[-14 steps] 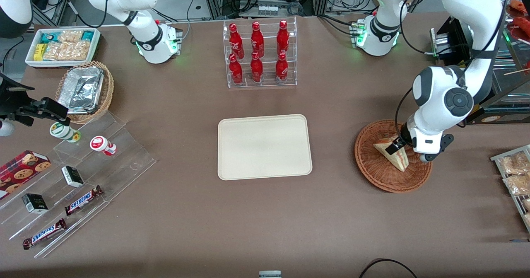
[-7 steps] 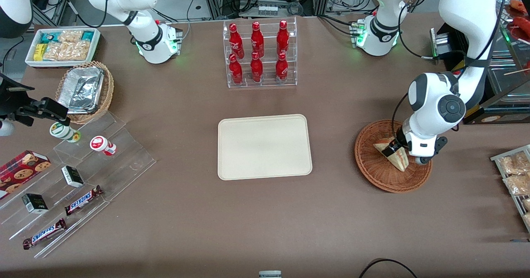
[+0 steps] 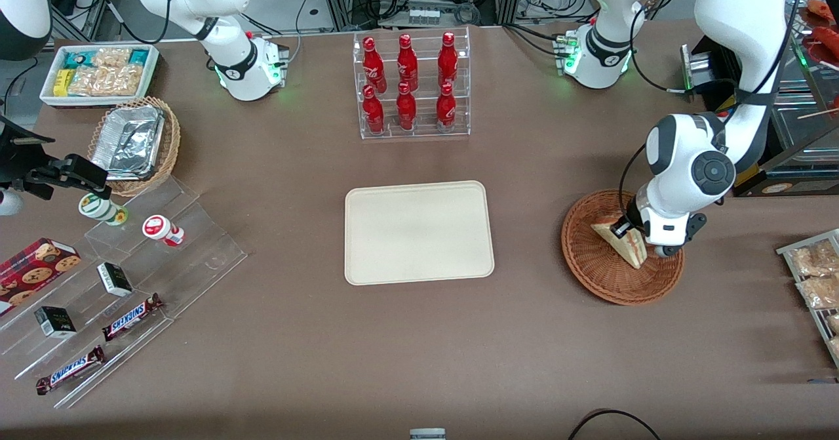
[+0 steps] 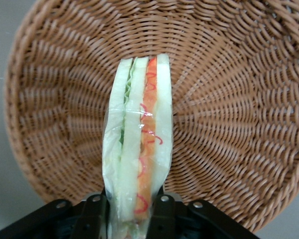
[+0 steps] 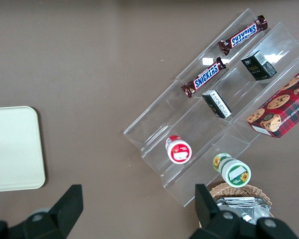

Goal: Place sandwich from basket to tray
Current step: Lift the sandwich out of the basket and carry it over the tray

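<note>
Front view: your gripper sits low in the basket, fingers pinched on the sandwich, which rests in the bowl, not yet lifted. The tray lies well apart toward the parked arm's end, only bare table between, so clear the wicker rim first. Left wrist view: both fingers press the sandwich's bread faces, cut side toward the camera, squeezing across the layers

One sandwich, two baskets, one tray, six red bottles, two Snickers bars.
</note>
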Controlling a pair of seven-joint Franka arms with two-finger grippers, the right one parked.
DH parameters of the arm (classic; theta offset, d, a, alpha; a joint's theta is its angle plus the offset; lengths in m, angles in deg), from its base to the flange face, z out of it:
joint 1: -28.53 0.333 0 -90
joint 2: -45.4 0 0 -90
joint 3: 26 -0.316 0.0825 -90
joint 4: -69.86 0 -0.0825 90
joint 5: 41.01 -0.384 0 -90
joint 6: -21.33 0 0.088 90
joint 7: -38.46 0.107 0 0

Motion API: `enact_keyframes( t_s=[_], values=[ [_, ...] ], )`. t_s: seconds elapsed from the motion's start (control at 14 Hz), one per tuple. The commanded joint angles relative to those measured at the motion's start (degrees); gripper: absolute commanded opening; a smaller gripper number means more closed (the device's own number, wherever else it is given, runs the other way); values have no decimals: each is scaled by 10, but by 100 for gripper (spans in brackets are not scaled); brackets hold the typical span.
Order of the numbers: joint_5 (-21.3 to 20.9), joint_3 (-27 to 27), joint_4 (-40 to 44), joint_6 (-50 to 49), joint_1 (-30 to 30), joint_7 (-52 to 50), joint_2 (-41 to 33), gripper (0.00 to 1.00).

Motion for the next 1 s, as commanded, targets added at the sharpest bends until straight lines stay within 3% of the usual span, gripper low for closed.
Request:
enact_keyframes(
  t_s=[0.0,0.36,0.64,0.79,0.93],
  values=[
    [-23,3,36,-80,-5,-2,-26,0],
    [-20,9,114,-175,-47,60,-19,0],
    [-15,11,125,-166,-108,84,-3,0],
    [-13,11,144,-166,-142,150,16,0],
    [13,11,179,-170,-193,167,43,0]
  ],
)
